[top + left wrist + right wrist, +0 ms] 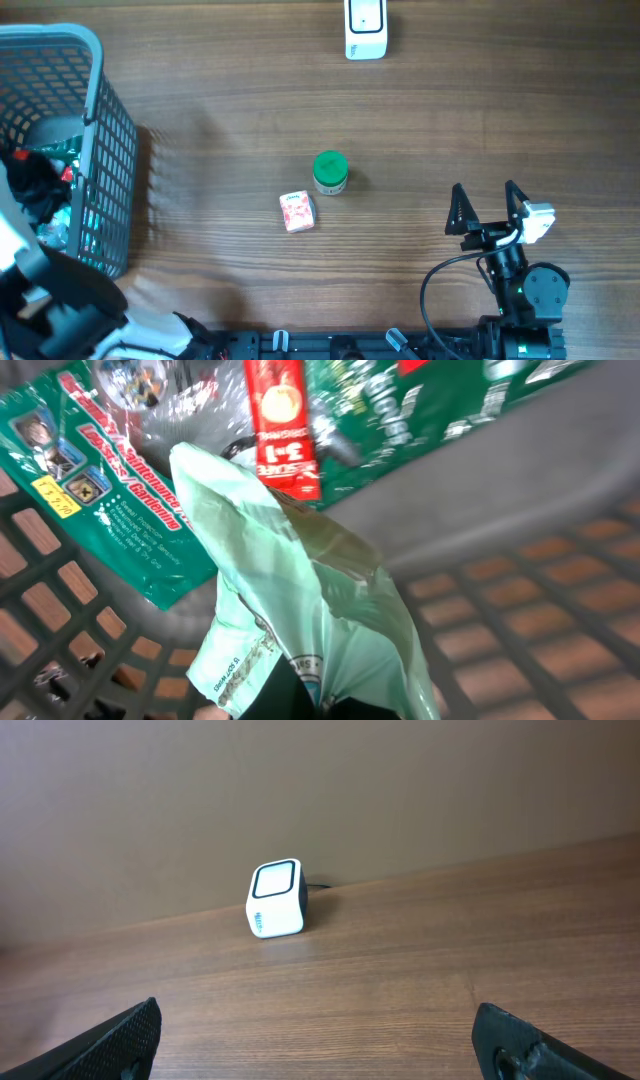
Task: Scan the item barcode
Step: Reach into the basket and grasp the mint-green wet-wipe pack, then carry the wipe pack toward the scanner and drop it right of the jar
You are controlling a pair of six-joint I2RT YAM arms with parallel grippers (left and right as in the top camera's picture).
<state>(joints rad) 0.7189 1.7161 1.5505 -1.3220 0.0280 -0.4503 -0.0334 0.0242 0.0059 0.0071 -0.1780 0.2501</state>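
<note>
Wooden table point(200, 120), wide, mostly bare. Grey mesh basket point(110, 130) at its left edge, packets heaped inside.

My left gripper point(40, 195) is down in the basket. Jaws pinched fully together on a pale green packet point(300, 590), which hangs above a green printed pouch point(120, 510) and a red-labelled tube point(285, 420).

My right gripper point(485, 188) sits raised at the table's right. Jaws spread wide, holding nothing.

White scanner point(365, 28) stands at the far edge. Green-lidded jar point(330, 170) stands mid-table, small pink box point(297, 211) just beside it.
</note>
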